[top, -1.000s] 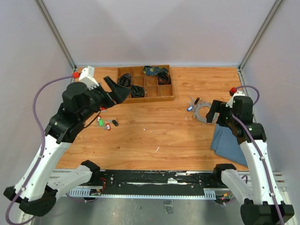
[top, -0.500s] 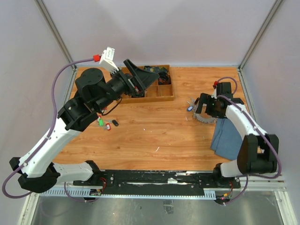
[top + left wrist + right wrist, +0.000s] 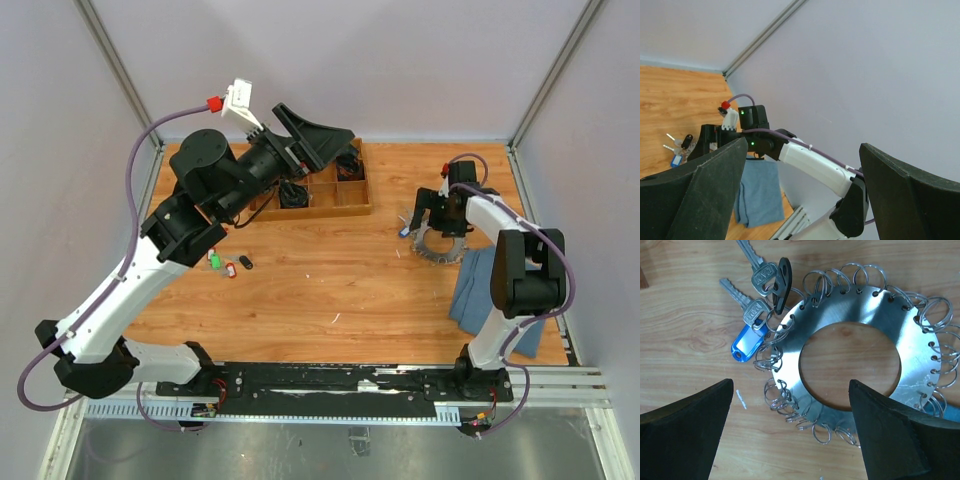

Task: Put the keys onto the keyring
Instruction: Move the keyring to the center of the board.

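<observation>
Three small keys lie on the wooden table at the left: green-headed (image 3: 213,260), red-headed (image 3: 230,269) and black-headed (image 3: 245,262). The keyring (image 3: 437,246) lies at the right; in the right wrist view it is a flat silver ring (image 3: 920,340) rimmed with many small wire loops. Two silver keys (image 3: 759,296) with a blue tag (image 3: 746,345) hang on it. My right gripper (image 3: 440,224) (image 3: 791,390) hovers straight over the keyring, open and empty. The left gripper (image 3: 340,145) (image 3: 802,146) is raised high above the tray, open and empty, facing the right arm.
A wooden compartment tray (image 3: 357,208) with dark items stands at the back centre. A folded blue cloth (image 3: 482,292) (image 3: 757,192) lies just right of the keyring, partly under it. Enclosure walls close in on the left, right and back.
The left arm has swung further up toward the back right. The right gripper has moved left and back, now directly above the keyring.
</observation>
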You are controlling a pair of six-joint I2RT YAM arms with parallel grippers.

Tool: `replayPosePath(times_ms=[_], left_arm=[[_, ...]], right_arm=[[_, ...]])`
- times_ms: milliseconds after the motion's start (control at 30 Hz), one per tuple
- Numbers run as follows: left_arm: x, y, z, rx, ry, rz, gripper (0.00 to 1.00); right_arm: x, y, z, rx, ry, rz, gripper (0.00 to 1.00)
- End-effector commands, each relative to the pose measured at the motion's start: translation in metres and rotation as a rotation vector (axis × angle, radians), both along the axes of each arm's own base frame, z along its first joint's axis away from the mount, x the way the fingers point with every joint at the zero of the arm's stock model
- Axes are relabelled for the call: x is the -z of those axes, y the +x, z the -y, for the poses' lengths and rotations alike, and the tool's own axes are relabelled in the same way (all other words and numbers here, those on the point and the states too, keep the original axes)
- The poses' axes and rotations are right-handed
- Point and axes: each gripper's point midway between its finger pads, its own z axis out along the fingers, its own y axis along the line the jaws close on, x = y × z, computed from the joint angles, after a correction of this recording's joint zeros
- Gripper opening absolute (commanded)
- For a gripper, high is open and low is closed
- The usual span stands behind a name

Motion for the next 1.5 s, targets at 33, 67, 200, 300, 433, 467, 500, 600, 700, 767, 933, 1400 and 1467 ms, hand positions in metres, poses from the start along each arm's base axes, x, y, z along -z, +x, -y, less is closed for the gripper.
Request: replayPosePath(times_ms=[33,67,200,300,433,467,500,600,700,767,933,1400,1467], left_arm=[[-0.011,0.002,0.003,-0.010,-0.025,0.053,1.00],[-0.012,0.003,0.002,-0.013,-0.028,0.056,1.00],[-0.016,0.003,0.001,-0.019,-0.039,0.068,1.00],[-0.016,0.002,0.001,-0.015,-0.043,0.073,1.00],[-0.013,0.002,0.003,-0.009,-0.037,0.075,1.00],[-0.013,0.002,0.002,-0.011,-0.037,0.073,1.00],[-0.014,0.002,0.002,-0.011,-0.040,0.074,1.00],[-0.018,0.001,0.001,-0.014,-0.050,0.079,1.00],[-0.021,0.000,0.000,-0.014,-0.061,0.082,1.00],[-0.023,-0.002,-0.002,-0.011,-0.063,0.091,1.00],[-0.013,-0.004,-0.002,-0.007,-0.020,0.098,1.00],[0.137,0.000,-0.065,-0.226,0.376,-0.100,1.00],[0.153,-0.002,-0.079,-0.267,0.431,-0.114,1.00]], right_arm=[[0.014,0.010,0.002,-0.019,-0.037,-0.016,0.99],[0.017,0.012,0.002,-0.019,-0.037,-0.020,0.99],[0.026,0.016,0.001,-0.026,-0.060,-0.041,0.99],[0.033,0.013,-0.002,-0.041,-0.071,-0.062,0.98],[0.042,0.005,-0.010,-0.069,-0.072,-0.094,0.99],[0.043,0.003,-0.013,-0.076,-0.072,-0.097,0.99],[0.044,0.000,-0.016,-0.086,-0.073,-0.103,0.98],[0.047,-0.009,-0.028,-0.129,-0.069,-0.114,0.99],[0.049,-0.020,-0.043,-0.188,-0.071,-0.123,0.99],[0.051,-0.031,-0.055,-0.237,-0.080,-0.129,0.99],[0.056,-0.062,-0.083,-0.348,-0.094,-0.147,0.98],[0.035,-0.149,-0.172,-0.689,-0.033,-0.121,0.99],[0.019,-0.155,-0.180,-0.729,-0.020,-0.074,0.99]])
